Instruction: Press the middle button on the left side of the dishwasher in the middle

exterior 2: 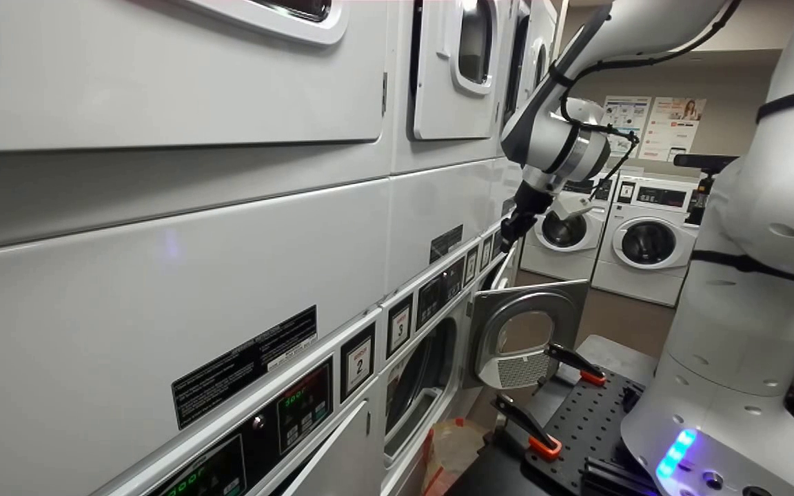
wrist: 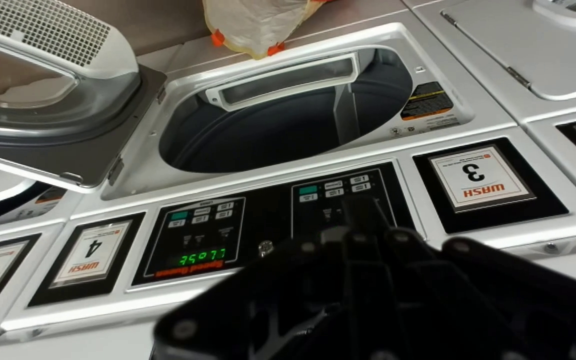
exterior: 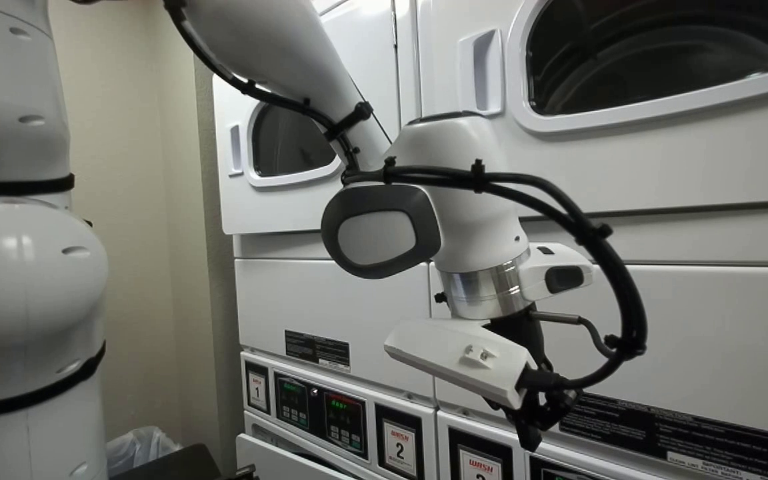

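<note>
One claw (wrist: 365, 210), on the only arm (exterior: 277, 60), is looking clenched on nothing and apparently hovering just short of the left keypad (wrist: 334, 185) of the middle dryer (exterior: 691, 320), directly ahead. Facing the row, the keypad's middle column is sitting slightly right of and below the claw's tip, so the press is probably calling for a small shift that way, then forward. Two white keys (wrist: 334, 192) are filling that column; the task is leaving open which it is meaning. The control panel (wrist: 270, 215), its long axis running left to right, is bearing two keypads, each showing five white keys and one green key (wrist: 308, 190). One WASH 3 sign (wrist: 478, 175) is flanking it on the left, one WASH 4 sign (wrist: 88, 255) on the right. Two washers (exterior 2: 648, 241) are standing at the far end.
</note>
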Available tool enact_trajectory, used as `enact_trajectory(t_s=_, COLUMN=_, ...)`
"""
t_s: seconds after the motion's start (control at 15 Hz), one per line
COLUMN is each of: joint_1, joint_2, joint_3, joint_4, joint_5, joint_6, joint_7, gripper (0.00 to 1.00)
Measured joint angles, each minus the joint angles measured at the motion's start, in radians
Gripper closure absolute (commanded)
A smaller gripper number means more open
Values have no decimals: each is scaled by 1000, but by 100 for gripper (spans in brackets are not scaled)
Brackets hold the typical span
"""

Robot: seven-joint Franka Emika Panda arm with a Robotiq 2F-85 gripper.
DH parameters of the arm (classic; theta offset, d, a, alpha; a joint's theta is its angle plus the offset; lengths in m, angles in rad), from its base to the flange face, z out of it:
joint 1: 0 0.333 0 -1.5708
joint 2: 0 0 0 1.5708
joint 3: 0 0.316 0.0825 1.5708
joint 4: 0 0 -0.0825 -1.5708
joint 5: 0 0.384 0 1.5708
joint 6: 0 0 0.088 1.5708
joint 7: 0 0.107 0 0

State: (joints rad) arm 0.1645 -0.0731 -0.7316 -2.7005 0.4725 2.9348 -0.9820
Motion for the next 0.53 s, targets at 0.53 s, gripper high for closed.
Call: enact_trajectory(t_s=0.53, joint_1=57, joint_2=156, joint_3=32, joint_4=108, joint_5=496, joint_6=-3, joint_7=-375, gripper=100)
